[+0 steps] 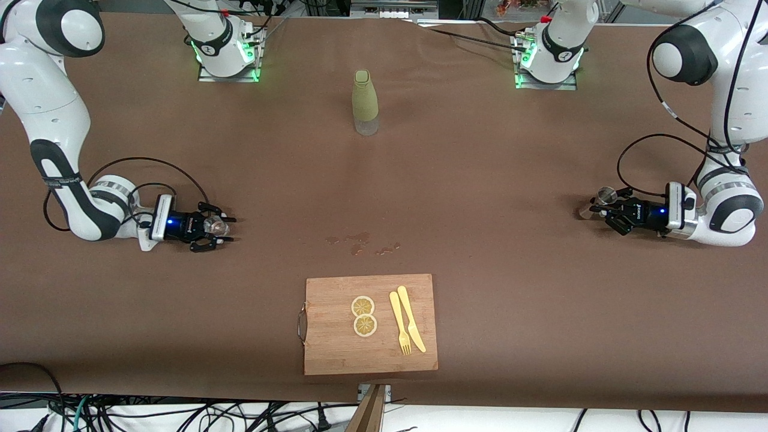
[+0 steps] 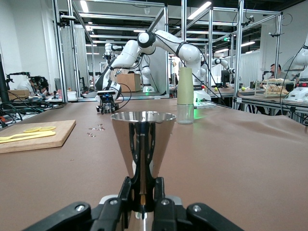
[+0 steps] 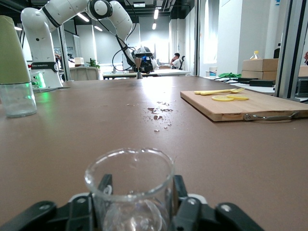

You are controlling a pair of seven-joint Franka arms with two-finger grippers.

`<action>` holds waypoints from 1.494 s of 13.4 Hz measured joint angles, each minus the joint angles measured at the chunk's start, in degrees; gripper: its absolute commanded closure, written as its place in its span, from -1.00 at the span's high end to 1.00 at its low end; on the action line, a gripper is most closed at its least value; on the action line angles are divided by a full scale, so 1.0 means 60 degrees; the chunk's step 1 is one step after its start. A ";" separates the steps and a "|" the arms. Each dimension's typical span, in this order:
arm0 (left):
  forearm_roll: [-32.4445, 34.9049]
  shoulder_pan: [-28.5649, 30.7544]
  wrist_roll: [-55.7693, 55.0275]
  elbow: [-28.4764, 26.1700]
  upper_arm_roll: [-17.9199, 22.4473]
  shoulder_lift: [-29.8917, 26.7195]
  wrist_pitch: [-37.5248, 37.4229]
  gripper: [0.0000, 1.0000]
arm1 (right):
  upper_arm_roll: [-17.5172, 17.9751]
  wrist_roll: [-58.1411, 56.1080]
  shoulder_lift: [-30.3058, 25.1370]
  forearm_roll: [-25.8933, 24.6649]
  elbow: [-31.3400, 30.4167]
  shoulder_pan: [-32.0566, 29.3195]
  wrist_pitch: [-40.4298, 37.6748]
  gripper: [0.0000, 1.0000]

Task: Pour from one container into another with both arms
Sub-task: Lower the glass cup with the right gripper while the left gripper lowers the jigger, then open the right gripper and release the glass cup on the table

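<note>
My left gripper [image 1: 601, 209] sits low over the table at the left arm's end, shut on the narrow waist of a steel cone-shaped jigger [image 1: 606, 195]. In the left wrist view the jigger [image 2: 143, 137] stands upright with its open rim up, between my left gripper's [image 2: 143, 195] black fingers. At the right arm's end my right gripper [image 1: 225, 229] is low over the table, opening around a clear glass beaker [image 1: 215, 226]. The right wrist view shows the beaker [image 3: 130, 185] upright, with a finger [image 3: 103, 188] on either side.
A green bottle with a clear base [image 1: 365, 102] stands mid-table near the arm bases. A wooden cutting board [image 1: 336, 351] near the front camera carries two lemon slices [image 1: 363, 315] and a yellow fork and knife [image 1: 407, 324]. Spilled drops [image 1: 360, 243] lie between board and bottle.
</note>
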 measured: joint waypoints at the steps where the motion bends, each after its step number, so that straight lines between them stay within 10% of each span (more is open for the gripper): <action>1: 0.0000 0.0036 0.0012 -0.0001 0.0008 0.0008 0.0000 -1.00 | -0.0194 0.0000 -0.0004 -0.0037 0.0002 -0.0015 -0.0328 1.00; 11: 0.0000 0.0088 0.0164 -0.0039 0.0127 0.0605 0.0021 -1.00 | -0.1925 0.3658 -0.1957 -0.2538 0.0478 -0.0117 -0.2400 1.00; 13: -0.0001 0.0091 0.0166 -0.0038 0.0123 0.0693 0.0052 -0.12 | -0.1915 0.5386 -0.2601 -0.3293 0.0783 -0.0098 -0.2528 1.00; 14: 0.0000 0.0092 0.0163 -0.0031 0.0123 0.0692 0.0058 0.99 | -0.1897 0.6188 -0.2972 -0.3589 0.0871 -0.0068 -0.2575 1.00; 20: 0.0006 0.0081 -0.0704 0.0360 0.0233 0.0683 0.0892 1.00 | -0.1806 1.0721 -0.5090 -0.5466 0.0927 0.0557 -0.2679 1.00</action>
